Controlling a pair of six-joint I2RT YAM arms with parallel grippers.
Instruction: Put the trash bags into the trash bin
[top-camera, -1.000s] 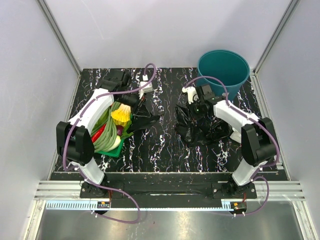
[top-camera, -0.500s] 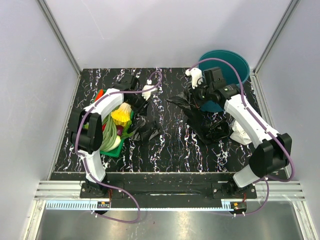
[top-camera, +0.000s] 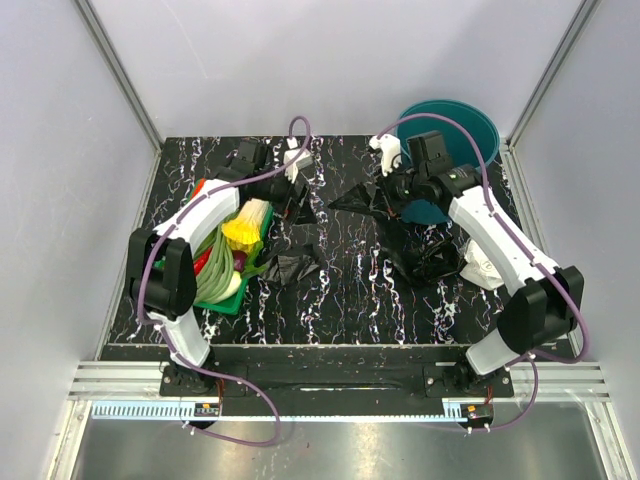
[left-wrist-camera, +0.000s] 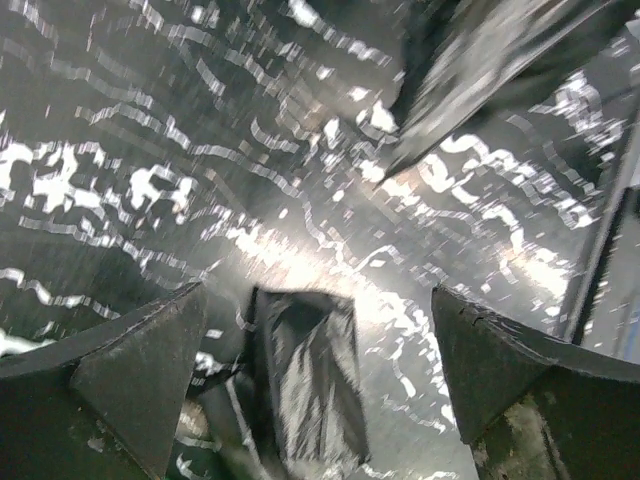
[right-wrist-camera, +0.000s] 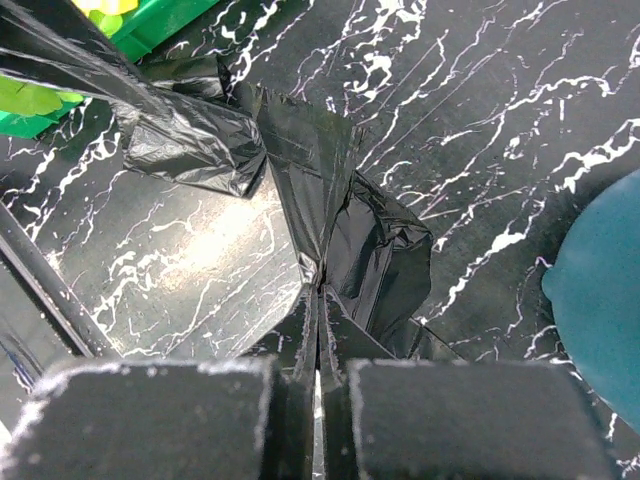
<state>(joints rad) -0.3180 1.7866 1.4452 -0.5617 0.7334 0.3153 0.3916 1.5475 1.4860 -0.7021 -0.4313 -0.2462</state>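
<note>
The teal trash bin (top-camera: 462, 122) stands at the back right, and its side shows in the right wrist view (right-wrist-camera: 600, 310). My right gripper (top-camera: 396, 190) (right-wrist-camera: 320, 292) is shut on the film of the large black trash bag (top-camera: 425, 255) (right-wrist-camera: 375, 240). The bag is lifted just left of the bin, its lower part trailing on the table. The small folded trash bag (top-camera: 293, 266) (left-wrist-camera: 310, 385) lies loose on the table beside the tray. My left gripper (top-camera: 301, 200) (left-wrist-camera: 315, 330) hovers open above it, touching nothing.
A green vegetable tray (top-camera: 228, 303) holding leeks, a red pepper and a yellow bloom (top-camera: 243, 230) lies at the left, under the left arm. Something white (top-camera: 485, 266) rests under the right forearm. Grey walls enclose the black marbled table (top-camera: 350, 300).
My left gripper opened and the small bag dropped onto the table. The right arm raised the large bag towards the bin and is still moving.
</note>
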